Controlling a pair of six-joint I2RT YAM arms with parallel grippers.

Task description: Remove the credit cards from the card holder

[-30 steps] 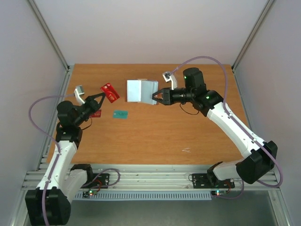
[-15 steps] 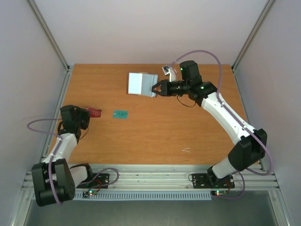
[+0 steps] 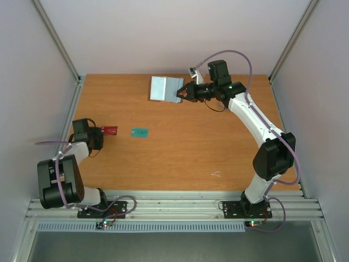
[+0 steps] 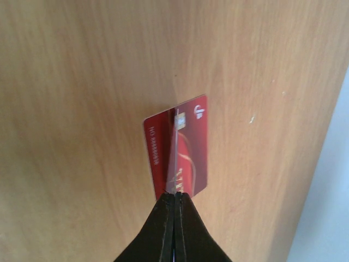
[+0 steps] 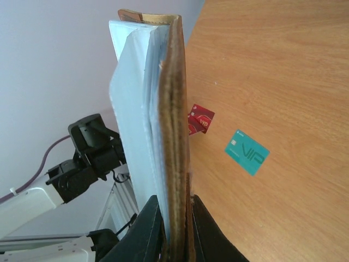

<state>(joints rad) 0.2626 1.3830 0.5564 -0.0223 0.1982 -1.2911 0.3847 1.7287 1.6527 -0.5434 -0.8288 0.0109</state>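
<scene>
Pale blue and brown leather card holder (image 3: 165, 88), gripped by the right pincer (image 3: 181, 94), is at two o'clock from the left pincer (image 4: 174, 195), which is clamped on a red plastic card (image 4: 176, 155).

The orange-brown wooden table (image 3: 180, 158) carries a teal-green card (image 3: 140, 132) lying flat left of its centre. A red card (image 4: 193, 153) lies flat nearer the left edge. A small pale mark (image 3: 216, 174) shows on the wood towards the near right.
</scene>
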